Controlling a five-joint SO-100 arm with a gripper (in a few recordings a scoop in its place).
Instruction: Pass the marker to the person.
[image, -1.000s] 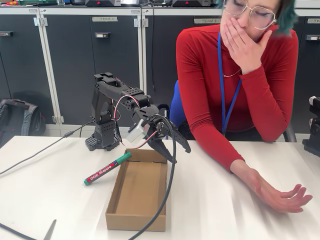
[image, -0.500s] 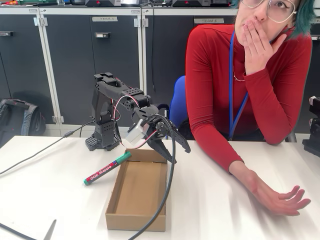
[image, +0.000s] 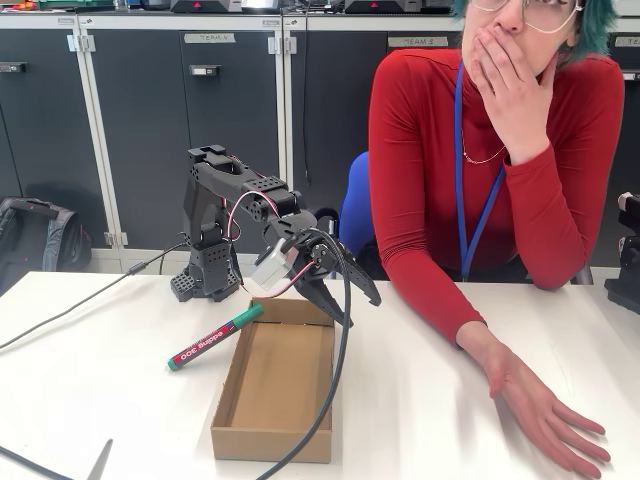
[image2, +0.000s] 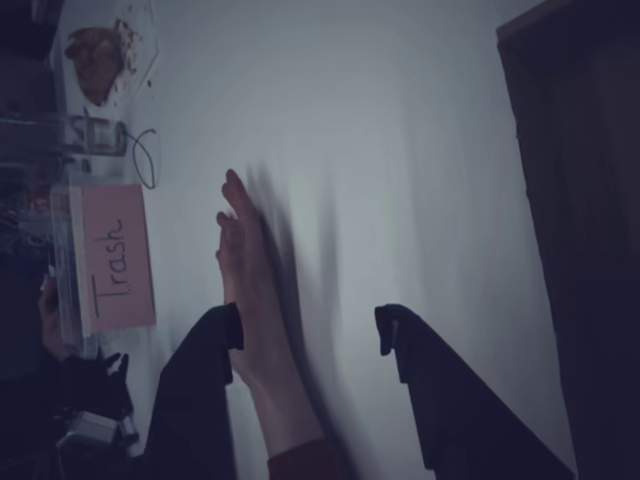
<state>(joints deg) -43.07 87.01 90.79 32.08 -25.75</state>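
- Dark grey cabinets (image: 230, 120) run along the back wall in the fixed view; a white table (image: 90, 400) fills the near part, w/ a black bag (image: 35, 235) on the floor at far left.
- We see the black arm (image: 225, 215) standing on its base at the far side of the table, bent fwd toward the right.
- Its gripper (image: 345, 300) hangs above the far right corner of the cardboard box (image: 275, 385); in the wrist view the gripper (image2: 310, 335) has its fingers spread apart, holding nothing.
- We find the marker (image: 213, 337) leaning on the box's left rim, slanted, far end next to the box's far left corner, well apart from the gripper.
- We see the person (image: 490, 170) seated behind the table on the right, one hand over the mouth.
- Their other hand (image: 540, 410) lies on the table at near right, palm up; the wrist view shows that hand (image2: 245, 270) between the fingers, w/ a pink "Trash" sign (image2: 112, 255) at left.
- A black cable (image: 335, 380) drapes over the box's right wall.
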